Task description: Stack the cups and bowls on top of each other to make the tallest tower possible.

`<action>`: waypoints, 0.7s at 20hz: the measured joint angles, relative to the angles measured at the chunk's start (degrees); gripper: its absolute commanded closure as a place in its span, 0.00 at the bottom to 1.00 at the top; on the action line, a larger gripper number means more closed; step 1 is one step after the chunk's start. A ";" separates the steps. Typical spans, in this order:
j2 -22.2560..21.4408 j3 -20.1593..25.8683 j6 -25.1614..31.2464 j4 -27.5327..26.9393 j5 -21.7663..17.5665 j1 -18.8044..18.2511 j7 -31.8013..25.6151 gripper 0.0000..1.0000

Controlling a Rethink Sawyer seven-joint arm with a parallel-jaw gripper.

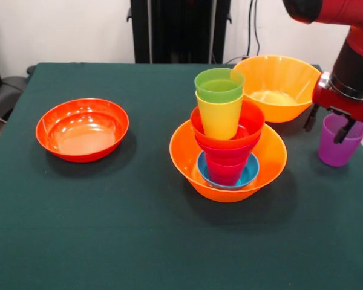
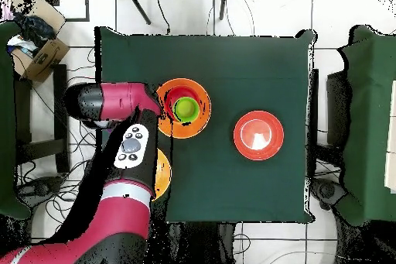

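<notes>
The pincer point(image 1: 340, 128) hangs over the purple cup point(image 1: 340, 142), which stands upright on the green surface point(image 1: 139, 229). Its two dark fingers point(image 1: 310, 118) are spread apart about as wide as the cup's mouth: one is outside the rim on the tower's side, the other reaches down into the opening or just at its rim, and I cannot tell if either one touches the plastic. Nothing is lifted; the cup's base rests on the cloth. In the front view the tower point(image 1: 227, 136) is to the left of the pincer, well apart from it. It begins with a large orange bowl point(image 1: 187, 158), and inside it sit a small blue bowl point(image 1: 249, 173), a crimson-pink cup point(image 1: 225, 169), a magenta bowl point(image 1: 227, 149) and a red-orange bowl point(image 1: 254, 124), then a yellow cup point(image 1: 220, 118) with a green cup point(image 1: 219, 84) on top. The second large orange bowl point(image 1: 278, 84) stands just beside the pincer, behind the tower, and is empty. Far beyond the tower from the pincer lies the wide shallow red-orange bowl point(image 1: 81, 128), alone. In the overhead view the red arm point(image 2: 116, 106) hides the purple cup and most of the second orange bowl; the green cup point(image 2: 184, 108) shows as the tower's centre, with the shallow bowl point(image 2: 258, 135) on the far side of it.
</notes>
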 measured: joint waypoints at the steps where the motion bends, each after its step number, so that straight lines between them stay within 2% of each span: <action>1: -0.22 0.19 -0.01 0.28 0.00 -0.34 0.00 0.00; 14: -3.63 5.52 -3.29 3.80 0.00 -4.81 0.00 0.00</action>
